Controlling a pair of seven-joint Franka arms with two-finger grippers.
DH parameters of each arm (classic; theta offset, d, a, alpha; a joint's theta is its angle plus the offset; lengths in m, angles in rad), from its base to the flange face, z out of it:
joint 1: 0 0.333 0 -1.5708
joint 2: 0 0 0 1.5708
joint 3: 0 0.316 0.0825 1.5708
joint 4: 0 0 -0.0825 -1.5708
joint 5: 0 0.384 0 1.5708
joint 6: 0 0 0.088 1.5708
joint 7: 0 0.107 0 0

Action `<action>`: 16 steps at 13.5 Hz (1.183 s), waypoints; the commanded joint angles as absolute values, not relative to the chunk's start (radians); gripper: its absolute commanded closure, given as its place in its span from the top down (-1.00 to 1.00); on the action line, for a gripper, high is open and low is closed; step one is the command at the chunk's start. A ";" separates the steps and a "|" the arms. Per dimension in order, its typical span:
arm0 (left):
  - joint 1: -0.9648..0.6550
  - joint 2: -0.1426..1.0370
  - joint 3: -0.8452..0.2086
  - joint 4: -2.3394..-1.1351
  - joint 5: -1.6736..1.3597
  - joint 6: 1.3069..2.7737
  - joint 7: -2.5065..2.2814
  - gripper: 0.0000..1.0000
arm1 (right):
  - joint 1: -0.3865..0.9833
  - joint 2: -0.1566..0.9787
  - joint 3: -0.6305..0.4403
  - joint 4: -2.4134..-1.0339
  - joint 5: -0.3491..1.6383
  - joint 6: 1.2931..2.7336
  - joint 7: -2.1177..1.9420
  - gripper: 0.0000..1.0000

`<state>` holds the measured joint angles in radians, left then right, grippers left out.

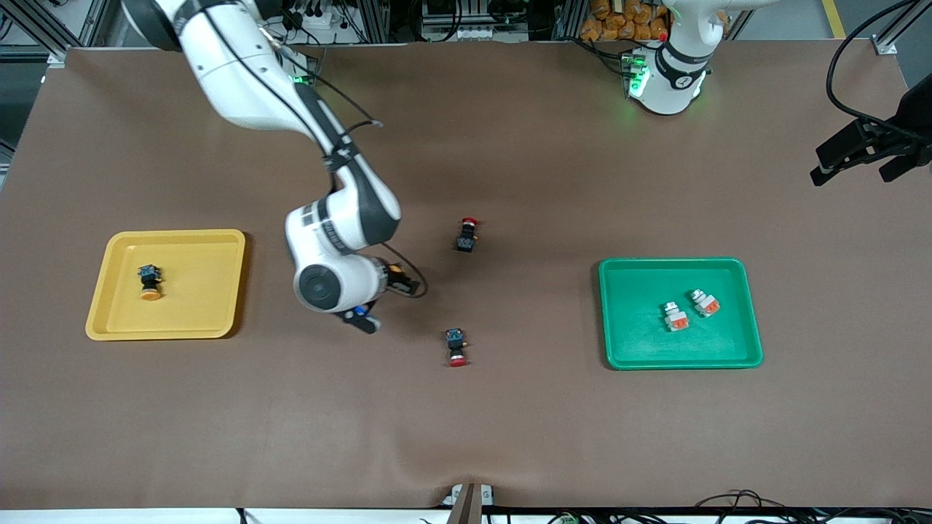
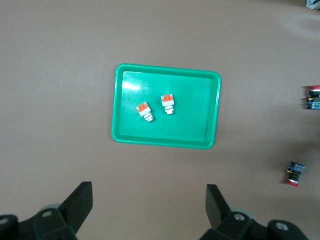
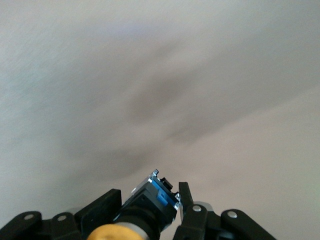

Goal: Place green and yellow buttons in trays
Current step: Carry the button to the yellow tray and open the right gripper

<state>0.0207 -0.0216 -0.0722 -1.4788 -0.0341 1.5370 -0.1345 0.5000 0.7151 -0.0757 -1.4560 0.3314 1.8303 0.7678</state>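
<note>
Right pincer point(image 3: 150, 212) clenched on 1 yellow-capped button point(image 3: 142, 212), black body with blue end sticking out between the fingers point(image 3: 186, 200), yellow cap toward the wrist. In the front view this pincer point(image 1: 368, 320) is mostly hidden under the right arm's wrist, up over bare bench point(image 1: 466, 437) between the yellow tray point(image 1: 102, 320) and the near red-capped button point(image 1: 456, 346). Held button can be made out only in part in the front view.

Left pincer point(image 2: 150, 205) released, fingers point(image 2: 80, 202) spread wide, nothing between them, high over the bench with the green tray point(image 2: 117, 105) below it. Left arm waits, only its base and pincer show in the front view.

Yellow tray sits toward the right arm's end of the bench. 1 yellow-capped button point(image 1: 150, 282) lies in it, on its side, cap toward the front camera, close to the tray wall at the bench end.

Green tray point(image 1: 608, 320) sits toward the left arm's end. 2 white buttons with orange blocks lie in it side by side, just apart: white button A point(image 1: 676, 316) and white button B point(image 1: 705, 303), B a bit farther from the front camera.

2 red-capped buttons lie on the bench between the trays: far red-capped button point(image 1: 467, 234) and the near one, well apart, both on their sides.
</note>
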 commanded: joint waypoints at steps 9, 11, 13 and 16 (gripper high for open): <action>0.023 -0.041 -0.067 -1.483 -0.043 1.531 -0.126 1.00 | 0.165 0.604 -0.097 -1.497 0.118 1.640 0.223 -1.00; 0.023 -0.041 -0.067 -1.483 -0.043 1.531 -0.126 1.00 | 0.097 0.604 -0.097 -1.528 0.109 1.643 0.097 -1.00; 0.023 -0.041 -0.067 -1.483 -0.043 1.531 -0.126 1.00 | 0.031 0.610 -0.100 -1.535 0.078 1.644 0.010 -1.00; 0.023 -0.043 -0.067 -1.483 -0.043 1.531 -0.124 1.00 | -0.040 0.626 -0.100 -1.548 0.019 1.661 -0.057 -1.00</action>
<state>0.0225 -0.0230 -0.0713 -1.4779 -0.0341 1.5370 -0.1345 0.0003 0.6327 -0.1179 -1.5218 0.0566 1.6463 -0.0190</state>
